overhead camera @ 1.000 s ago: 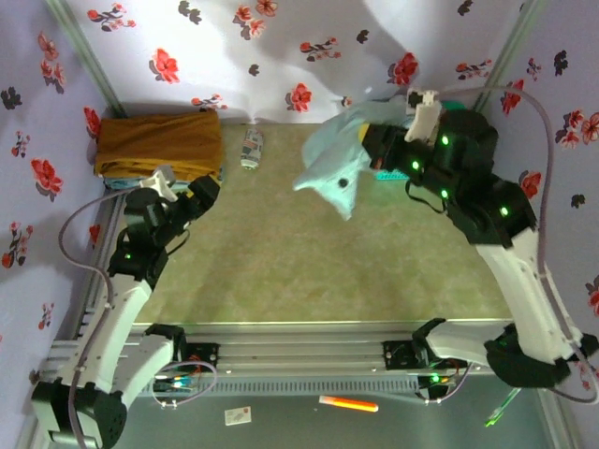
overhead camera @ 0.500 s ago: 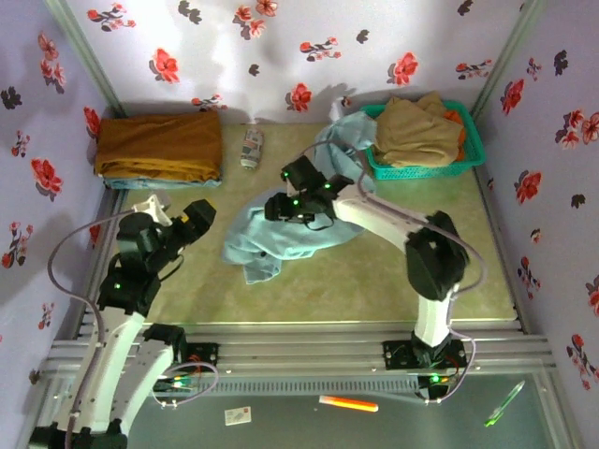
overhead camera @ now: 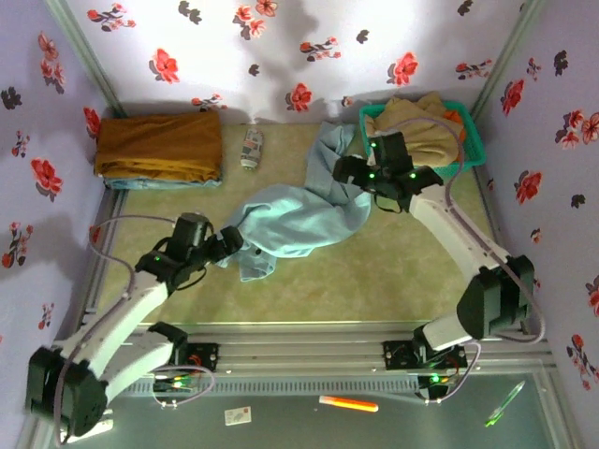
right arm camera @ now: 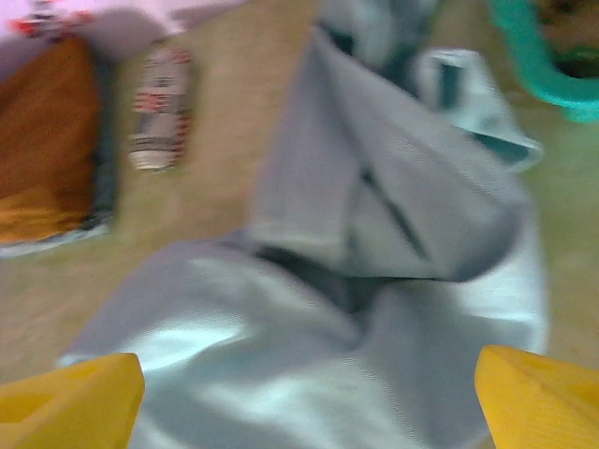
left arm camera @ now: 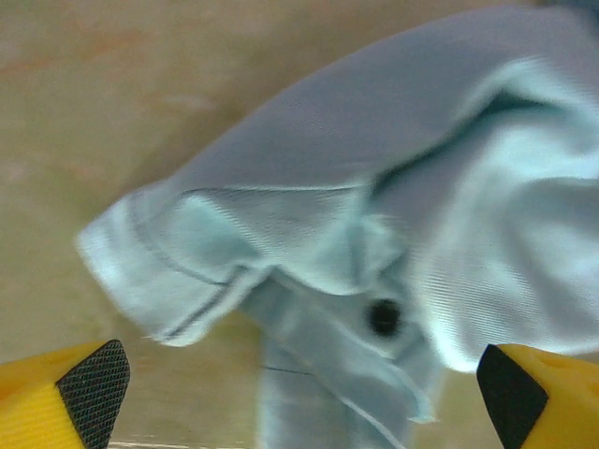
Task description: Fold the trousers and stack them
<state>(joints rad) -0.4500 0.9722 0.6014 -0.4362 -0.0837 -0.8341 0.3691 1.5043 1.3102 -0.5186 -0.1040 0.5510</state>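
Two pincers flank one crumpled heap. The trousers (overhead camera: 299,217) lie loose near the centre of the table (overhead camera: 393,281), running in the overhead view from about 1 o'clock down to 7 o'clock. The left gripper (overhead camera: 231,245) sits just beside the heap's 8 o'clock end, its fingers spread wide with nothing between them. In its wrist view a fold with a dark button (left arm camera: 384,318) lies ahead at 12 o'clock, beyond the fingertips (left arm camera: 89,383). The right gripper (overhead camera: 344,171) hangs at the heap's 1 o'clock end, above the cloth, jaws likewise wide and empty. The teal basket (overhead camera: 475,140) stands at the heap's 2 o'clock.
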